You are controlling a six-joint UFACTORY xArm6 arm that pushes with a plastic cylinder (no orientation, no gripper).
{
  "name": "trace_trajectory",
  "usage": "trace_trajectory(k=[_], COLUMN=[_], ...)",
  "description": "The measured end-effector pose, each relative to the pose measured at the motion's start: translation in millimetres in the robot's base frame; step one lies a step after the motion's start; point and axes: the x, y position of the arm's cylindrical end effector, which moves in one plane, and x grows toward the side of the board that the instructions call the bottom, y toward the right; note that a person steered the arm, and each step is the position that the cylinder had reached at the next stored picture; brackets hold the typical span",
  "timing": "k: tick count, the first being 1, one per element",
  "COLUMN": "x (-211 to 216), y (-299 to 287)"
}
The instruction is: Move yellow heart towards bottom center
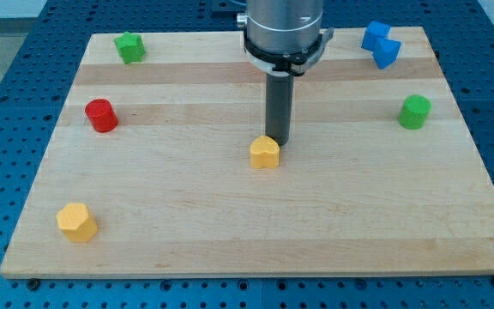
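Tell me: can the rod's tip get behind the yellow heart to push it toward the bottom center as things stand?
Probably yes. My tip already sits right at the yellow heart's upper right edge, seemingly touching. Nothing lies between the heart and the board's bottom center; the yellow block sits far to the view's left.

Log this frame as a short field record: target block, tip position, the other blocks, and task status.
target: yellow heart, near the board's middle
tip: my tip right behind the heart, on its top-right side, at or very near contact
other yellow: yellow block, bottom left
red: red cylinder, left
green: green block top left; green cylinder right
blue: two blue blocks, top right
status: heart not yet at bottom center
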Motion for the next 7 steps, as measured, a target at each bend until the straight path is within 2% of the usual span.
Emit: trace_trajectory(k=[2, 5, 7], x=[11.2, 69.5, 35.1], y=[-4.7, -4.7, -9.5])
